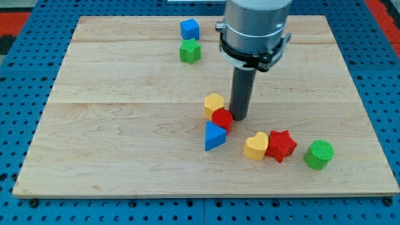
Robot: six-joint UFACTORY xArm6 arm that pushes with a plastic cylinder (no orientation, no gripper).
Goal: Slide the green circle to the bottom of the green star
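here my tip [240,117] touching red circle [222,119]; green circle [319,154] well apart; arm top cropped

My tip [240,117] just right of red circle [222,119], yellow block [214,104] and blue triangle [214,136] crowding its left, yellow heart [255,147] and red star [280,145] between it and green circle [319,154], bare wood up to green star [190,52]
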